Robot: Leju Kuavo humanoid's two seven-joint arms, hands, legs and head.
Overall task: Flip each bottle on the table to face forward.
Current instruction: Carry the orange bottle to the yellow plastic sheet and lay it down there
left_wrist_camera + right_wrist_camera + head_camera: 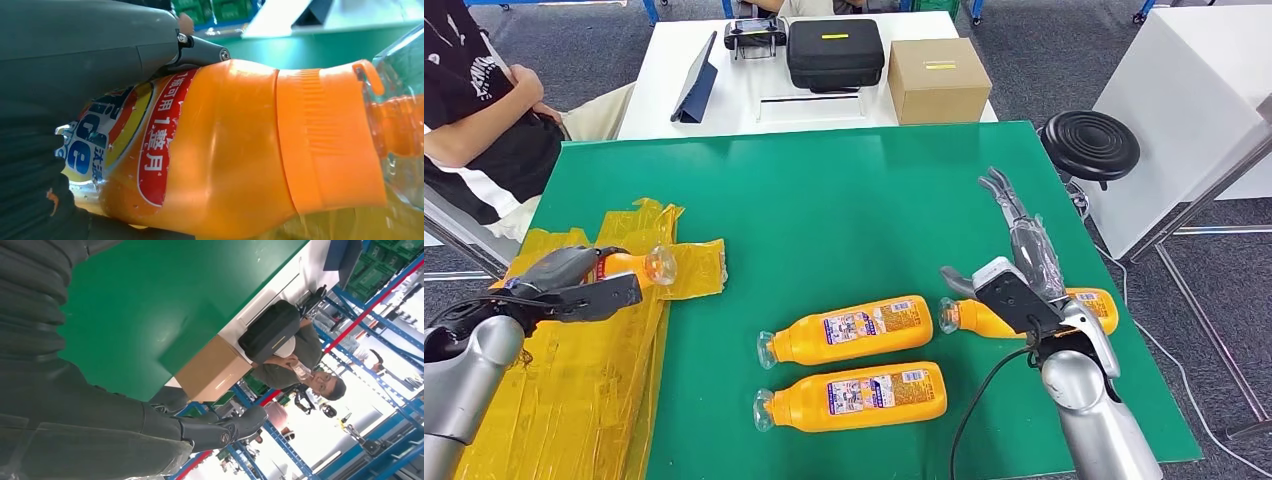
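Three orange bottles lie on the green table [824, 200]: one [849, 329] and another [854, 396] in the middle front, labels up, and a third [984, 317] at the right, partly under my right hand. My right hand [1024, 270] hovers over that third bottle with fingers stretched out and apart, holding nothing. My left hand [564, 280] grips a fourth orange bottle [629, 265] above the yellow plastic sheet [574, 380] at the left. The left wrist view shows that bottle [230, 150] close up, its red and blue label against my hand [60, 65].
A person [474, 110] sits at the table's far left corner. Behind the green table a white table [664, 110] carries a black case [834, 52], a cardboard box [938, 80] and a tablet [696, 82]. A black stool [1090, 145] stands at the right.
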